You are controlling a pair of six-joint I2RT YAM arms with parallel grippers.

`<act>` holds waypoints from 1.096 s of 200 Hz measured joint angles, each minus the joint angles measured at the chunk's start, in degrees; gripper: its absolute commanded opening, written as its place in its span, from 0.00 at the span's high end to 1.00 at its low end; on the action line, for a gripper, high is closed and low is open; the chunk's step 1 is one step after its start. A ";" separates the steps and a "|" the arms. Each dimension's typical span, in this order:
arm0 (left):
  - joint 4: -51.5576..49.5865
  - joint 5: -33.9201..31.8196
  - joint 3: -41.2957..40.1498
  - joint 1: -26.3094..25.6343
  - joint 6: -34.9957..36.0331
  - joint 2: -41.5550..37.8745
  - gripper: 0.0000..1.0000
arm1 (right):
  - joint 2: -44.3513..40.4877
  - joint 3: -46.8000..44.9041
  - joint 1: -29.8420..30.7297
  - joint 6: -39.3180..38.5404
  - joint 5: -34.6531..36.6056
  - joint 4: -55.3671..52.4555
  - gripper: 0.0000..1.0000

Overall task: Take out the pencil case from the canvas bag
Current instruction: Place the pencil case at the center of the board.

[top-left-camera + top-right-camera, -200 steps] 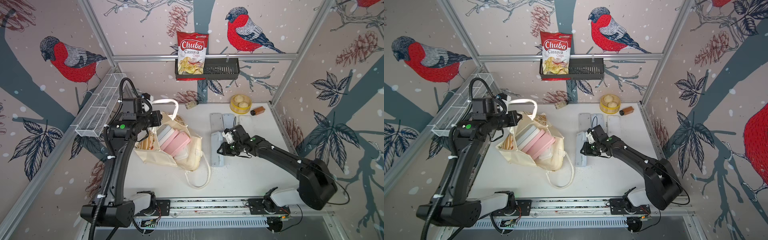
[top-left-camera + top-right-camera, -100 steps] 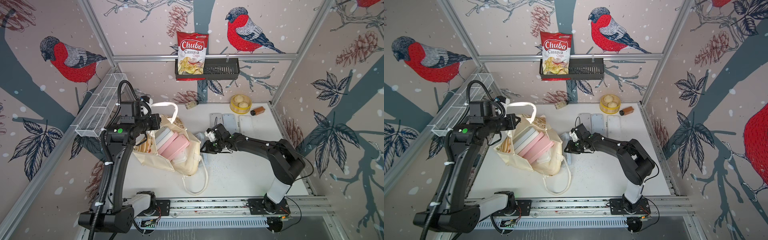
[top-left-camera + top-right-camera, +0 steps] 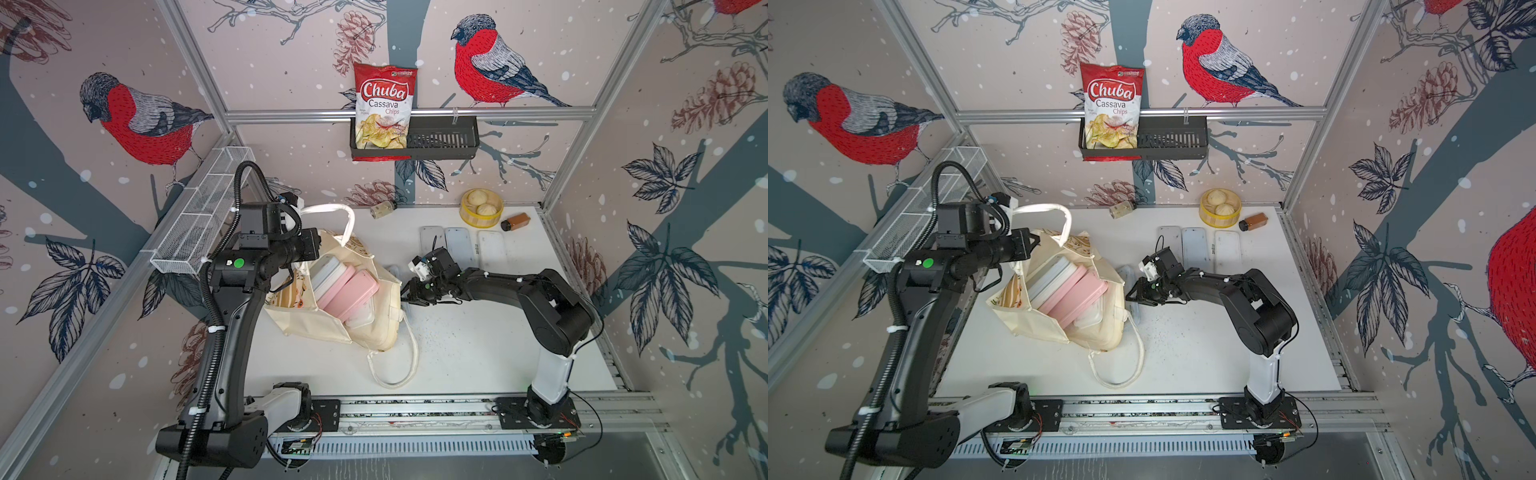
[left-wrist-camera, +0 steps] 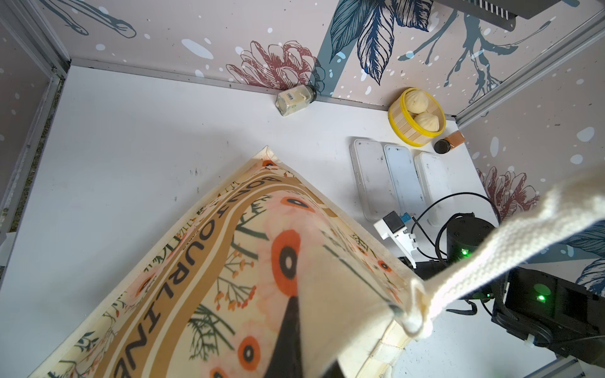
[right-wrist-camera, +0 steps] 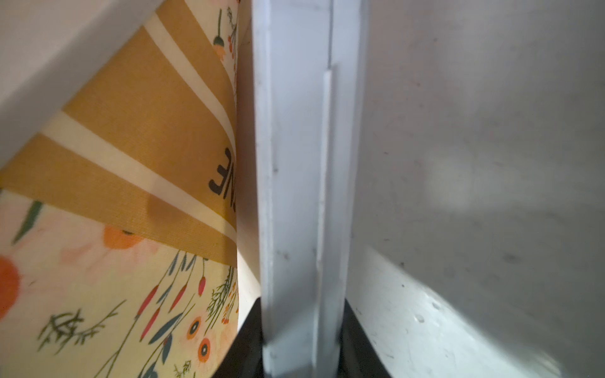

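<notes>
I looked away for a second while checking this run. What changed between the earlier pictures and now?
The right gripper, jaws shut on a white pencil case, moved it from beside the row of three cases over to the canvas bag, elbow folding in. Unchanged: left gripper holds the bag's handle up, pink cases inside.

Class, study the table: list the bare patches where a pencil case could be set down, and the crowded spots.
Bare: front right, between the canvas bag's loose handle, the right arm and the front rail; back left, between bag and jar. Crowded: back right, with three white cases, steamer and bottle.
</notes>
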 measured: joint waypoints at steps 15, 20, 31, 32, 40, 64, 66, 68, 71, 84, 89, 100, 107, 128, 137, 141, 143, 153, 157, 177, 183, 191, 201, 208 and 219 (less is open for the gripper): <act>0.00 -0.02 0.20 0.00 0.00 0.20 1.00 | -0.09 -2.03 -0.02 1.79 -0.37 3.54 0.71; 0.00 -0.04 0.26 0.00 0.00 0.26 1.00 | -0.26 -2.86 -0.02 2.56 -0.42 4.76 0.72; -0.02 -0.07 0.35 0.00 0.00 0.31 1.00 | -0.70 -4.59 0.04 4.11 -0.39 7.23 0.73; -0.02 -0.07 0.35 0.00 0.00 0.31 1.00 | -0.72 -4.72 0.04 4.24 -0.39 7.41 0.73; -0.02 -0.07 0.42 0.00 0.00 0.33 1.00 | -1.14 -6.14 0.20 5.44 -0.37 9.33 0.74; -0.02 -0.09 0.44 0.00 -0.02 0.44 1.00 | -2.49 -9.92 0.85 8.44 -0.04 14.27 0.74; -0.02 -0.09 0.44 0.00 -0.02 0.44 1.00 | -2.60 -10.23 0.90 8.74 0.02 14.58 0.74; -0.02 -0.09 0.44 0.00 -0.02 0.46 1.00 | -2.69 -10.49 0.90 8.90 0.11 15.02 0.74; -0.02 -0.09 0.44 0.00 -0.02 0.48 1.00 | -2.82 -10.80 0.90 9.09 0.13 15.47 0.74; 0.00 -0.09 0.44 0.00 -0.04 0.55 1.00 | -2.95 -11.58 0.87 10.03 0.33 17.00 0.74; 0.00 -0.09 0.44 0.00 -0.04 0.57 1.00 | -2.95 -11.74 0.87 10.32 0.48 17.40 0.74; 0.00 -0.07 0.44 0.00 -0.04 0.61 1.00 | -2.95 -12.11 0.74 10.78 0.81 18.29 0.74; 0.00 -0.07 0.44 0.00 -0.07 0.66 1.00 | -2.95 -12.37 0.57 11.34 1.05 18.93 0.73; 0.04 -0.04 0.44 0.00 -0.07 0.85 1.00 | -2.38 -12.48 -0.20 12.17 1.68 20.55 0.73; 0.04 -0.02 0.44 0.00 -0.07 0.92 1.00 | -1.81 -12.17 -0.48 12.37 1.70 21.35 0.73; 0.07 -0.02 0.44 0.00 -0.07 0.94 1.00 | -1.60 -12.07 -0.59 12.57 1.77 21.66 0.73; 0.09 -0.02 0.44 0.00 -0.07 0.94 1.00 | -1.51 -12.04 -0.68 12.72 1.79 21.81 0.73; 0.09 0.00 0.44 0.00 -0.07 1.01 1.00 | -1.11 -11.89 -0.90 13.14 1.79 22.36 0.71; 0.13 0.00 0.44 0.00 -0.07 1.03 1.00 | -0.94 -11.78 -1.01 13.25 1.77 22.58 0.71; 0.20 0.02 0.55 0.00 -0.07 1.16 1.00 | 0.46 -9.99 -1.53 13.07 1.57 22.40 0.67; 0.22 0.04 0.63 0.00 -0.07 1.25 1.00 | 0.74 -9.42 -1.62 12.81 1.55 21.97 0.65; 0.24 0.04 0.68 0.00 -0.11 1.33 1.00 | 0.92 -8.76 -1.64 12.17 1.55 21.18 0.64; 0.24 0.07 0.74 0.02 -0.15 1.44 1.00 | 0.94 -8.24 -1.77 11.30 1.79 19.93 0.61; 0.24 0.07 0.74 0.02 -0.17 1.49 1.00 | 0.94 -8.00 -1.81 10.25 2.32 18.75 0.58; 0.24 0.09 0.74 0.02 -0.17 1.46 1.00 | 0.94 -7.80 -1.92 9.03 3.21 16.02 0.53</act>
